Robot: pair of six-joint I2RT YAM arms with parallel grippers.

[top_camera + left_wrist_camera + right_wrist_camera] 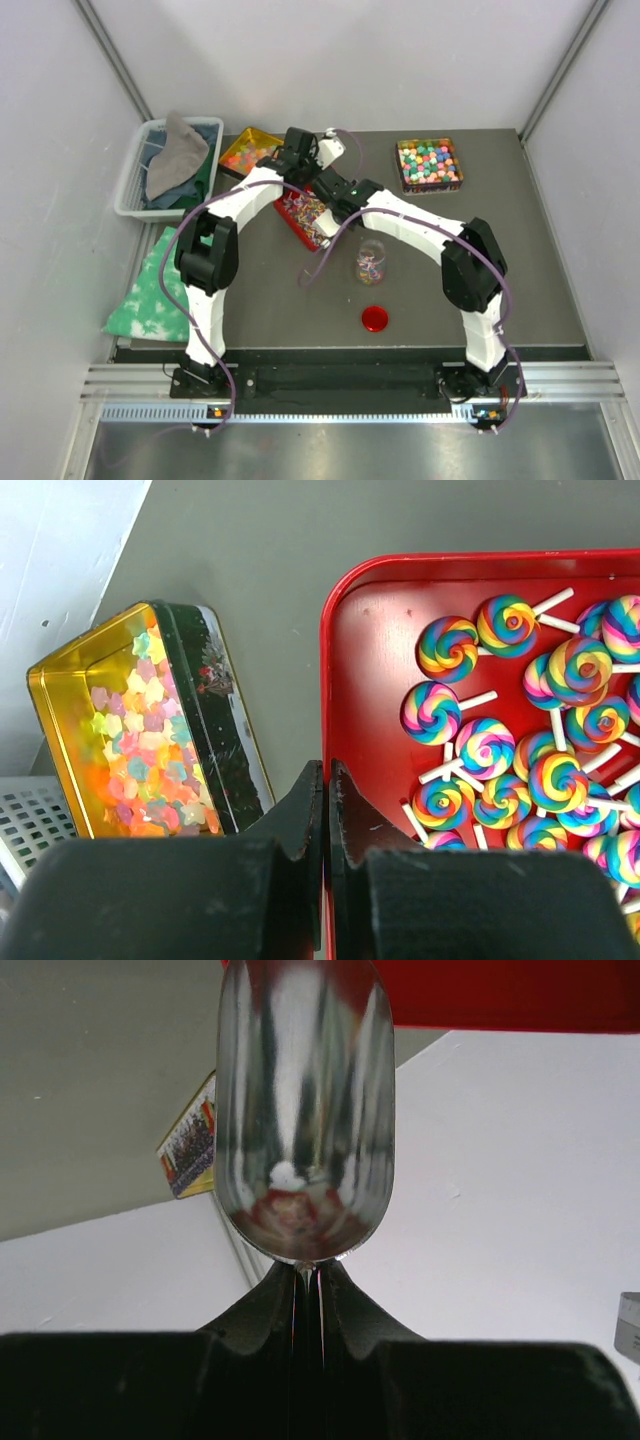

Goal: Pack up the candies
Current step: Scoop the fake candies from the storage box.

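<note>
Rainbow lollipop candies (500, 750) lie in a red tray (370, 660). Pastel star candies (140, 750) fill a gold tin (250, 150), and round pastel balls (428, 163) fill a tin at the back right. My left gripper (327, 780) is shut, and the tray's left rim runs straight in between its fingers. My right gripper (308, 1265) is shut on the handle of a shiny metal scoop (305, 1100), whose bowl looks empty, its far end over the red tray's edge. In the top view both grippers (290, 180) (325, 195) meet over the tray (305, 220).
A clear jar (371, 262) with a few candies stands mid-table, a red round lid (376, 318) in front of it. A white basket (135, 190) of cloths sits at the back left, a green cloth (150, 290) below it. The arms cross the table's middle.
</note>
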